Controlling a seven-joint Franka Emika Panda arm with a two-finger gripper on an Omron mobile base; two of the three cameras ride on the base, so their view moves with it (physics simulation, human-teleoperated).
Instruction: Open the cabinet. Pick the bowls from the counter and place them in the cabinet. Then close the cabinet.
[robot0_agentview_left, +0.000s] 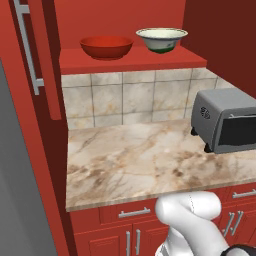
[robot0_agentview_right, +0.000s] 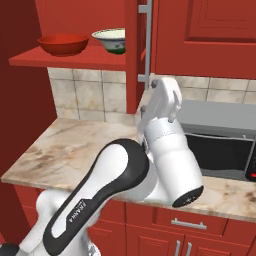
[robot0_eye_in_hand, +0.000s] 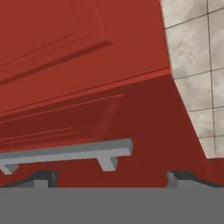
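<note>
In the left base view, the cabinet's left door (robot0_agentview_left: 37, 55) is standing swung open along the left edge of the frame, its long silver handle (robot0_agentview_left: 27, 47) running down the upper left. To its right, across the top of the frame, the red bowl (robot0_agentview_left: 106, 47) and the pale bowl (robot0_agentview_left: 162, 39) are sitting side by side on the cabinet's red inner shelf (robot0_agentview_left: 132, 62), close together but apart, the red one to the left. Below them the tiled backsplash (robot0_agentview_left: 125, 97) is running across the middle, and the marble desk (robot0_agentview_left: 145, 160) is lying beneath it. At the right edge a grey toaster oven (robot0_agentview_left: 225, 120) is standing on the desk.

The right base view is showing both bowls in the upper left of the frame on the same shelf. Just right of them the edge of the right door (robot0_agentview_right: 134, 55) is crossing in front of the pale bowl and hiding part of it. The robot's arm is rising through the centre, its hand reaching up beside that door's silver handle (robot0_agentview_right: 147, 40), and it is covering part of the toaster oven behind it.

The hand view is looking close at the red door panel (robot0_eye_in_hand: 78, 52) with the silver bar lying low across the left of the frame, and tiles at the upper right. The pincer (robot0_eye_in_hand: 111, 177) is standing wide apart, its two dark tips at the bottom, clamping nothing.
</note>
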